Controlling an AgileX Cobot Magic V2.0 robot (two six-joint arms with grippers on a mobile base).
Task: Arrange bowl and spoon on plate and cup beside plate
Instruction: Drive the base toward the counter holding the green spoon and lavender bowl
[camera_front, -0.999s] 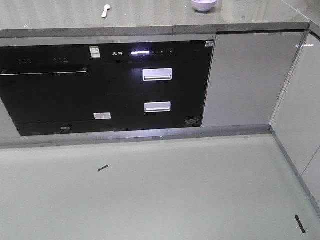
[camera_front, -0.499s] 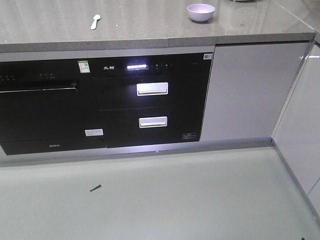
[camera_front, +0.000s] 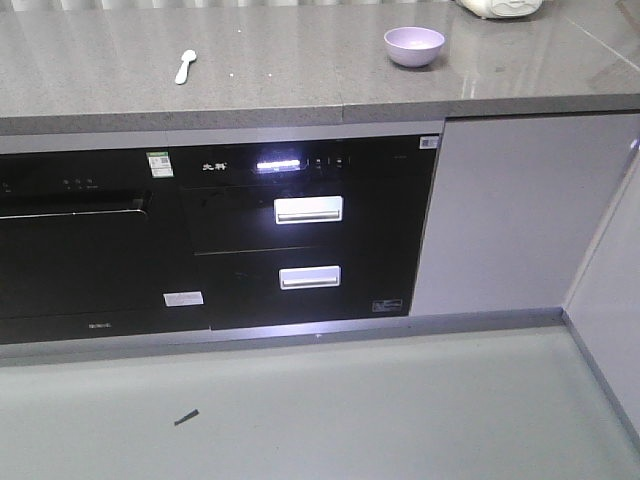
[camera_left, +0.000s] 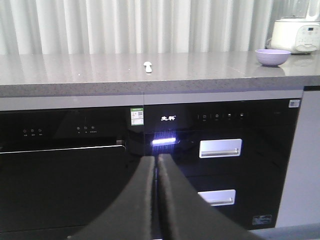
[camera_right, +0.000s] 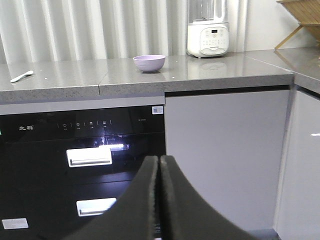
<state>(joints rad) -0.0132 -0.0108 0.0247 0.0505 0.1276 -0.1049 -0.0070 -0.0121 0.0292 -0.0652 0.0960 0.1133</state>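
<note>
A lavender bowl (camera_front: 414, 46) (camera_left: 272, 57) (camera_right: 149, 63) stands upright on the grey countertop (camera_front: 280, 75), towards its right. The pale spoon (camera_front: 185, 66) (camera_left: 147, 66) (camera_right: 21, 76) lies on the same countertop, far to the bowl's left. Plate and cup are out of view. My left gripper (camera_left: 156, 159) is shut and empty, below counter height in front of the black appliance. My right gripper (camera_right: 159, 159) is also shut and empty, in front of the cabinet fronts, well short of the bowl.
A white blender base (camera_right: 208, 39) stands at the back of the counter behind the bowl. Black built-in appliances with two silver handles (camera_front: 308, 209) sit under the counter. White cabinets (camera_front: 520, 215) turn a corner on the right. A wooden rack (camera_right: 300, 15) sits far right.
The view has shifted: the counter and appliances now sit lower in the front view, showing more countertop, with bowl and spoon further from the top edge. Bowl and spoon keep their places on the counter.
</note>
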